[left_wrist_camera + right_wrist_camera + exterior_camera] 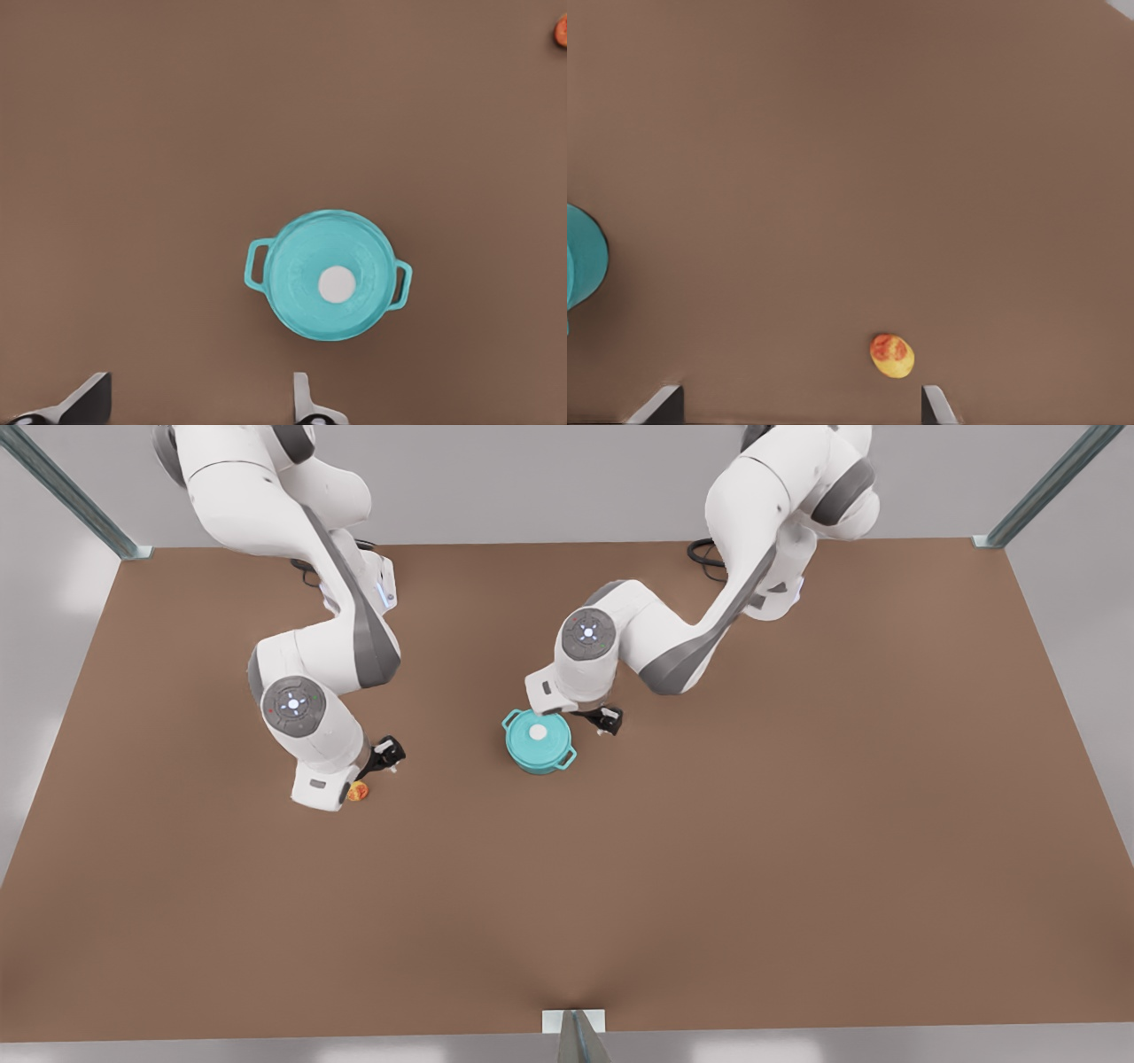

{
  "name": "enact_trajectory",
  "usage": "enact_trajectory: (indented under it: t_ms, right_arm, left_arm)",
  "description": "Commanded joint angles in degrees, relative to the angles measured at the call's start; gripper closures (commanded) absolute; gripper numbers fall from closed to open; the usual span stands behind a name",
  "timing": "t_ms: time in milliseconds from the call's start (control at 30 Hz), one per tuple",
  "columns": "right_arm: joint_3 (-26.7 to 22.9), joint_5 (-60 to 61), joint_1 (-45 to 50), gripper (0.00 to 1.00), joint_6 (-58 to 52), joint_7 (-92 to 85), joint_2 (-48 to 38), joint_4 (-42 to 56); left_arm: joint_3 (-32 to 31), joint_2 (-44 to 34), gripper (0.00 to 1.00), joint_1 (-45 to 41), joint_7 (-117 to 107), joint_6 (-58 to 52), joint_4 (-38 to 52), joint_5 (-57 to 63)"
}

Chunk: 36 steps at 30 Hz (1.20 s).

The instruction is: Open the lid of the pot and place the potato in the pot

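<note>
Left hand (199, 403) hangs above the desk (797, 824) just beside the pot (539, 746), its two fingertips (89, 396) spread apart with nothing between them; in the front view this is the hand (608, 718) on the arm that reaches in from the front view's right, poised near the pot's far rim. Right hand (799, 405) is likewise spread wide and empty, hovering over the potato (892, 355), which lies on the bare desk close to one fingertip (936, 405) but does not look touched by it. In the front view that hand (383, 758) sits at the end of the arm on the front view's left, with the potato (357, 791) peeking out beside the wrist. As for progress, nothing of the task looks done: the pot lid (330, 274) is seated flat on the pot (329, 275), its white knob centred, and the potato is well apart from the pot, off toward the front view's left. What remains, by my reading, is everything: the left hand must close on the knob and lift the lid clear, the right hand must drop onto the potato, grip it, carry it across and release it inside. Both arms seem placed for those first grasps.
</note>
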Motion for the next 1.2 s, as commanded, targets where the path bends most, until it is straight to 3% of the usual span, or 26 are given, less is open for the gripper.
enact_trajectory:
  t_ms: [0,67,267,500,700,867,1067,1133,1167]
  right_arm:
    - [-0.21,-0.45,-1.16,0.0,9.7,-11.9,-0.01,-2.74]
    - [-0.3,-0.36,-4.14,0.0,20.94,-16.56,-2.47,-11.52]
    - [-0.56,-0.27,-5.11,0.0,34.58,-26.31,-5.02,-23.74]
    - [-0.47,-0.1,-5.9,0.0,36.16,-39.23,0.34,-24.62]
    - [-0.47,-0.27,-8.28,0.0,38.71,-48.12,-0.36,-27.96]
    - [-0.47,-0.1,-8.37,0.0,44.95,-48.12,0.51,-33.06]
    - [-0.47,-0.01,-8.54,0.0,44.95,-47.59,2.01,-34.38]
    - [-0.47,-0.01,-10.03,0.0,45.03,-47.85,3.24,-34.38]
    - [-0.47,-0.01,-10.12,0.0,46.18,-48.21,4.12,-34.38]
  left_arm:
    - [0.05,3.0,0.0,-1.44,-49.95,8.26,0.58,3.6]
    - [0.05,5.81,0.0,-3.81,-54.71,11.87,1.11,5.79]
    - [0.14,8.89,0.0,-6.8,-59.28,19.86,-1.26,8.61]
    - [0.4,10.3,0.0,-7.42,-59.28,25.31,-4.08,8.7]
    - [0.49,10.82,0.0,-8.74,-60.07,26.63,-7.15,11.6]
    - [0.4,11.53,0.0,-9.18,-60.6,27.69,-7.77,12.39]
    - [0.49,11.53,0.0,-9.7,-61.39,27.86,-8.65,13.18]
    - [0.49,11.53,0.31,-9.7,-61.3,27.86,-8.65,13.27]
    - [0.49,11.53,0.36,-9.7,-61.3,27.78,-8.65,13.27]
